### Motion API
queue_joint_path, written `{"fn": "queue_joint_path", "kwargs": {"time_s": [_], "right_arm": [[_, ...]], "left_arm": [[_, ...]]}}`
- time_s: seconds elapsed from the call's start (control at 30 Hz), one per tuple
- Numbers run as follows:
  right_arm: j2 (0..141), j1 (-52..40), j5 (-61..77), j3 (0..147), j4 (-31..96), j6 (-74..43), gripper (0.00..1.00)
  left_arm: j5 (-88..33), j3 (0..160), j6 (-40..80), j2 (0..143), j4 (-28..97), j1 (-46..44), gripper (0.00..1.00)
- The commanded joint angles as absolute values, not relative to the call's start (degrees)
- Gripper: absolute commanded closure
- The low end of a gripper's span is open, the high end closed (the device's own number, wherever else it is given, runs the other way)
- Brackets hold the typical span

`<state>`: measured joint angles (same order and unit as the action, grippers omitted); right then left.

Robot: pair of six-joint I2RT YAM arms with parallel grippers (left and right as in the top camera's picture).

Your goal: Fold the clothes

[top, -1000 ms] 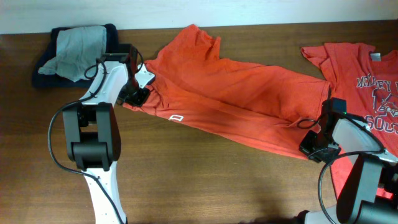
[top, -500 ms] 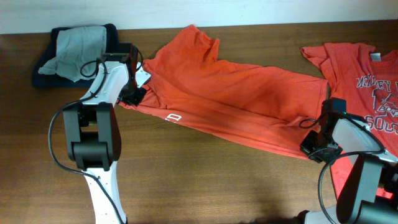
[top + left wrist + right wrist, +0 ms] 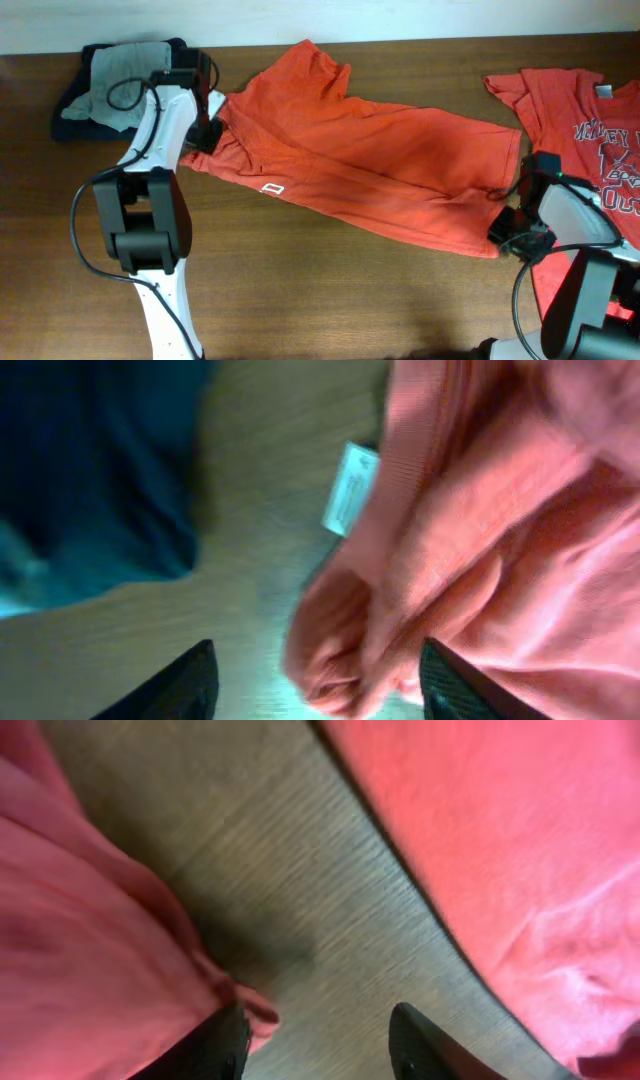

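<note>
One orange-red shirt (image 3: 370,165) lies folded in a long band, slanting from back left to front right. Its bunched left end (image 3: 345,640) rests loose between the spread fingers of my left gripper (image 3: 320,690), also visible from overhead (image 3: 203,135); a white label (image 3: 350,488) shows beside it. My right gripper (image 3: 320,1050) stands open at the band's right end (image 3: 508,228), with a cloth corner (image 3: 250,1007) touching its left finger (image 3: 215,1045) and bare wood between the jaws. A second shirt (image 3: 590,110) with white lettering lies flat at the far right, also in the right wrist view (image 3: 500,830).
A grey cloth (image 3: 125,68) lies on a dark blue garment (image 3: 68,112) at the back left, close to my left arm; the dark blue garment (image 3: 90,470) also shows in the left wrist view. The table's back edge (image 3: 420,42) meets a white wall.
Both grippers have opened and let go of the orange-red shirt's ends. The left gripper has shifted toward the back, and the shirt's left end moved to the left.
</note>
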<state>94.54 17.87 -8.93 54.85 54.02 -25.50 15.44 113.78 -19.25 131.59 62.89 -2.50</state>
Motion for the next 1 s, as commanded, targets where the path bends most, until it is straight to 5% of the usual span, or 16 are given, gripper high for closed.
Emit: {"fn": "queue_joint_path", "kwargs": {"time_s": [0.0, 0.17, 0.5, 0.8, 0.9, 0.97], "right_arm": [[93.6, 18.0, -7.8, 60.0, 56.1, -24.7, 0.49], [93.6, 17.8, 1.1, 69.5, 61.3, -16.2, 0.49], [94.0, 7.0, 10.6, 75.0, 59.3, 0.8, 0.62], [94.1, -8.1, 14.2, 75.0, 49.6, 9.8, 0.50], [94.3, -12.3, 17.0, 75.0, 43.1, 7.9, 0.69], [95.0, -14.8, 15.8, 75.0, 39.1, 8.2, 0.72]], "left_arm": [[14.2, 119.3, -15.4, 129.0, 65.1, -2.7, 0.31], [6.7, 125.7, -8.1, 128.8, 67.2, -2.5, 0.03], [2.0, 125.9, 7.0, 128.9, 67.1, -0.8, 0.11], [-10.0, 125.9, 15.7, 128.9, 66.6, 7.1, 0.11], [-13.5, 125.9, 16.1, 128.9, 66.5, 10.2, 0.11], [-15.8, 125.9, 16.1, 128.9, 66.7, 11.3, 0.11]]}}
